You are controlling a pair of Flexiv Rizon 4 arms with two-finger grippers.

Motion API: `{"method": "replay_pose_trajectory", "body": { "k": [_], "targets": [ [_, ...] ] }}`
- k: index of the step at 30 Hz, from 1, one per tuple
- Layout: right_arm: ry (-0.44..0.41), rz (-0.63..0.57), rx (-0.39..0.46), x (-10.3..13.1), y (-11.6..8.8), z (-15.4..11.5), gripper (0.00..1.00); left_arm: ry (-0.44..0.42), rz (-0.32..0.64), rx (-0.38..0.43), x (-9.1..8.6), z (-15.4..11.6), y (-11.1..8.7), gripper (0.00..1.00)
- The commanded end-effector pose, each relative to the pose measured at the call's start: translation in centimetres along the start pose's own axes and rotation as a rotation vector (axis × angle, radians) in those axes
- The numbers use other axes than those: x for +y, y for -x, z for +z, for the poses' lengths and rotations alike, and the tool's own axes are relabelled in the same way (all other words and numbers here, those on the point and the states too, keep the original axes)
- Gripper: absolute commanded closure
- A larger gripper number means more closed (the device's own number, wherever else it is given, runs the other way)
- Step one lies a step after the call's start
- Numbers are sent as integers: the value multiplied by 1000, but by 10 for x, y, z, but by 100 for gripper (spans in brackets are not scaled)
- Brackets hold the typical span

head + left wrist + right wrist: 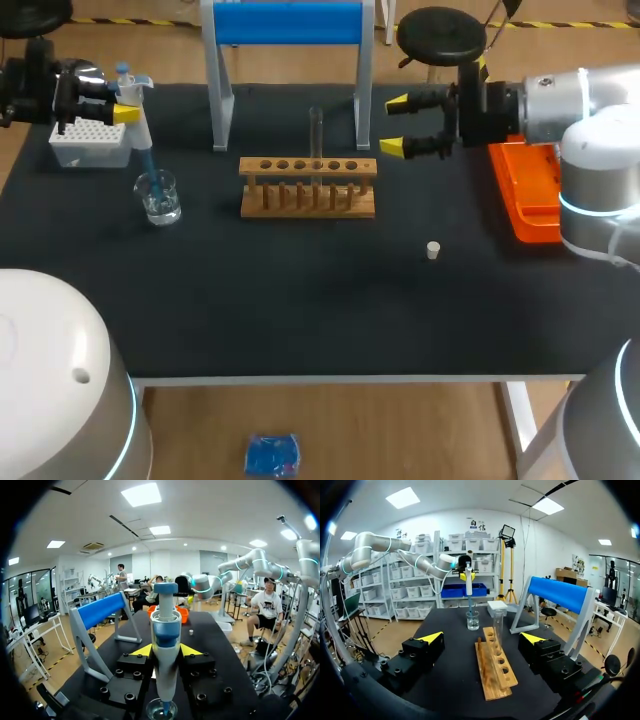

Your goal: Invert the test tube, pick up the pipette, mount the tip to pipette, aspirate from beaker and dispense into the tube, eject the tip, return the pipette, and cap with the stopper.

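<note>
Aspirating from beaker

My left gripper (pixel 127 102) is clamped on the pipette (pixel 141 130), axis upright, tip down in the beaker (pixel 158 197). Test tube (pixel 316 132) stands in the rack (pixel 308 187), between my grippers. My right gripper (pixel 397 125), fingers apart, is nearer it.

The left gripper (pixel 165 652) clamps the white and blue pipette (pixel 165 625) upright between its yellow fingertips, one on each side of the body. The pipette's blue tip (pixel 165 707) dips into the glass beaker (pixel 152 711) just under the fingers. Ahead on the black table (pixel 215 635) stand a blue-topped frame (pixel 100 611), an orange tray (pixel 183 615) and a small white stopper (pixel 191 631).
</note>
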State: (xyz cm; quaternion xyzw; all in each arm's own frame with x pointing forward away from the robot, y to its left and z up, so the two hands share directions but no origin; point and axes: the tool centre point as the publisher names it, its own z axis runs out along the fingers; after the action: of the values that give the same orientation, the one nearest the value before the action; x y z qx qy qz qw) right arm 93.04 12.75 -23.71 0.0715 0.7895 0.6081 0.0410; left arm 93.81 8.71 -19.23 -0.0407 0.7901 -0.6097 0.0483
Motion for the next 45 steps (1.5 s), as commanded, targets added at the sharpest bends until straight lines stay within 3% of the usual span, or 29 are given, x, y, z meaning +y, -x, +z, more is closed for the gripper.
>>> {"method": "replay_pose_trajectory", "body": {
  "k": [1,37,45],
  "targets": [
    [-1,7,19,-7,8,12,0,1,0,-1,-1,0,0,100],
    [-5,11,22,-11,7,15,0,1,0,-1,-1,0,0,100],
    [-5,11,22,-11,7,15,0,16,34,-2,-25,-10,-3,100]
  ]
}}
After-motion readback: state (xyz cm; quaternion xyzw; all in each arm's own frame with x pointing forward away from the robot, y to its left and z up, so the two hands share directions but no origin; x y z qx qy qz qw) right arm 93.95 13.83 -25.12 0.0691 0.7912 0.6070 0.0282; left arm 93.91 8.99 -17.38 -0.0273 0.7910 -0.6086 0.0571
